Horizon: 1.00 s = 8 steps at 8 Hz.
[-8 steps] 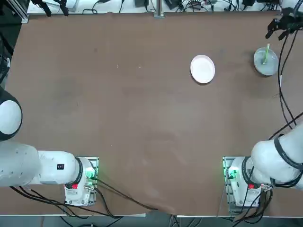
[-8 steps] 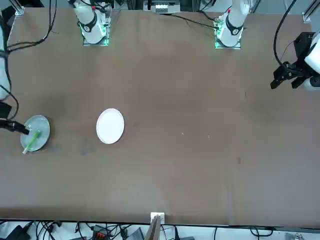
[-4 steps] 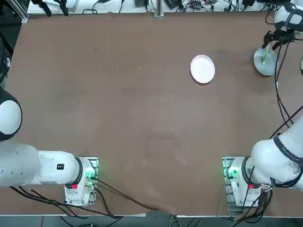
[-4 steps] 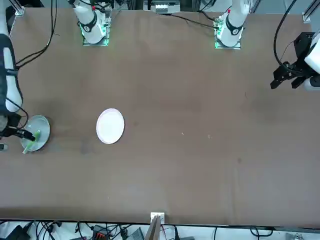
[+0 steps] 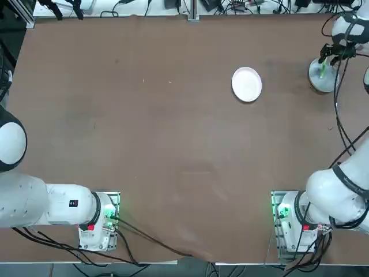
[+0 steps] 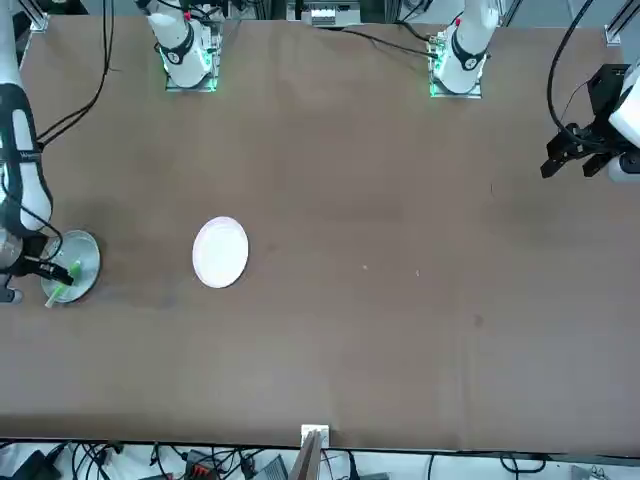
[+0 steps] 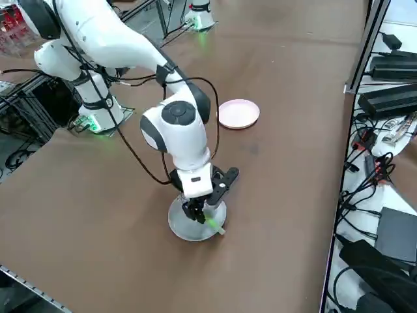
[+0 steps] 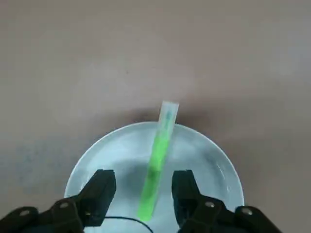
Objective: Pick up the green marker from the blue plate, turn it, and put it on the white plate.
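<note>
Closing in on the green marker, our right gripper sits low over the blue plate, fingers parted to a moderate gap on either side of the marker and not yet touching it as far as we can see. We judge the task as barely begun: the marker lies on the blue plate, one end poking past the rim, nothing lifted, nothing turned, and the white plate is bare. Left to do, by our reading: pinch, lift, turn, carry over, set down. In the top view the blue plate sits far out near the desk's right edge and toward its far edge, so we see little room on those sides; the cables draped from the arm hang close by there too. The white plate is well apart from it, toward the desk's middle, with open bare surface between the two and nothing in the path. In the side view the gripper stands upright over the plate, with the marker sticking out toward the desk's near edge in that view. We'd watch the overhanging end, which could tip or slide as the fingers close.
</note>
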{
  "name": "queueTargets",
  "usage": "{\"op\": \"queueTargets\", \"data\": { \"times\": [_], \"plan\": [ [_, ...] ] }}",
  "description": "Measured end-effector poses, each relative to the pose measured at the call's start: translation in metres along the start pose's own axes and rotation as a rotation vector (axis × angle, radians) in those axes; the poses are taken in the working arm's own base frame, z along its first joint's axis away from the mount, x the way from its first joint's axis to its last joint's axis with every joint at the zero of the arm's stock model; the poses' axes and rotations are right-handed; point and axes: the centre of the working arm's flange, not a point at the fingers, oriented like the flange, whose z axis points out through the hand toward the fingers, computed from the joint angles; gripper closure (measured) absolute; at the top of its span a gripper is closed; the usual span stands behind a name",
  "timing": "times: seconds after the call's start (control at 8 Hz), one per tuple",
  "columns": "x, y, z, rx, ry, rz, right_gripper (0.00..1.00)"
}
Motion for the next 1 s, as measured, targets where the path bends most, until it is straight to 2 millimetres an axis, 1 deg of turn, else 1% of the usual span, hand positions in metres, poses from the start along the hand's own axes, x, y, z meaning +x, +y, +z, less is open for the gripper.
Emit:
{"op": "queueTargets", "data": {
  "times": [0.25, 0.5, 0.75, 0.88, 1.0],
  "plan": [
    [-0.002, 0.001, 0.019, -0.001, 0.004, 0.002, 0.33],
    [-0.004, 0.003, 0.026, 0.0, 0.001, 0.006, 0.42],
    [-0.005, 0.005, 0.028, 0.0, -0.001, 0.008, 0.6],
    [-0.004, 0.006, 0.027, -0.001, 0.003, 0.009, 0.74],
    [-0.003, 0.006, 0.026, -0.001, 0.004, 0.009, 0.8]
  ]
}}
